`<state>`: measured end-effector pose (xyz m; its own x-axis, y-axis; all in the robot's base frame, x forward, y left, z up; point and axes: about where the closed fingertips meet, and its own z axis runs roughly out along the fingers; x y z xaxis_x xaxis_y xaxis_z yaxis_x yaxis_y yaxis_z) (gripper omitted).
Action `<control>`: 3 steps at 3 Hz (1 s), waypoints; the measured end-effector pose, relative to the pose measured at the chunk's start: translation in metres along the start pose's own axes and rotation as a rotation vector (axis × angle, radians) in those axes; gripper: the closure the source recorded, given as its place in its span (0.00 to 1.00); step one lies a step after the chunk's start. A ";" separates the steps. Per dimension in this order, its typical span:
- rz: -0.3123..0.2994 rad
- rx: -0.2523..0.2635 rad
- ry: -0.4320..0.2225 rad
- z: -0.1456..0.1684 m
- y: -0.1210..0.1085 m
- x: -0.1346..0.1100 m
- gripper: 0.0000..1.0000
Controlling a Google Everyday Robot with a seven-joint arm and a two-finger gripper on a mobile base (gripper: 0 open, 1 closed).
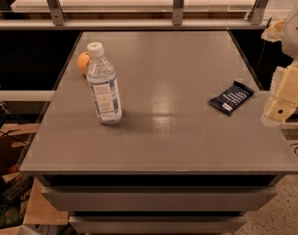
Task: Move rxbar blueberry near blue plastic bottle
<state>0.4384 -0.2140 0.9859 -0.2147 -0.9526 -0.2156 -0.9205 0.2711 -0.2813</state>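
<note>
The rxbar blueberry [231, 98] lies flat near the right edge of the grey table, a dark navy wrapper with white text and a white patch at its near end. The blue plastic bottle [104, 85] stands upright on the left side of the table, clear with a white cap and a blue-and-white label. My gripper [281, 106] hangs at the right edge of the view, just right of the bar and beyond the table's right edge, holding nothing.
A small orange fruit [83, 62] sits behind the bottle near the left edge. The grey table [168, 131] has drawers below. Cardboard boxes and clutter [12, 195] lie on the floor at the left. A metal rail [139, 23] runs behind the table.
</note>
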 end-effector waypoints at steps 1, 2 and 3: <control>0.000 0.000 0.000 0.000 0.000 0.000 0.00; -0.094 0.022 -0.004 0.007 -0.010 -0.001 0.00; -0.300 0.023 0.031 0.034 -0.027 -0.004 0.00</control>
<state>0.4756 -0.2126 0.9626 0.0554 -0.9943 -0.0912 -0.9368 -0.0202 -0.3494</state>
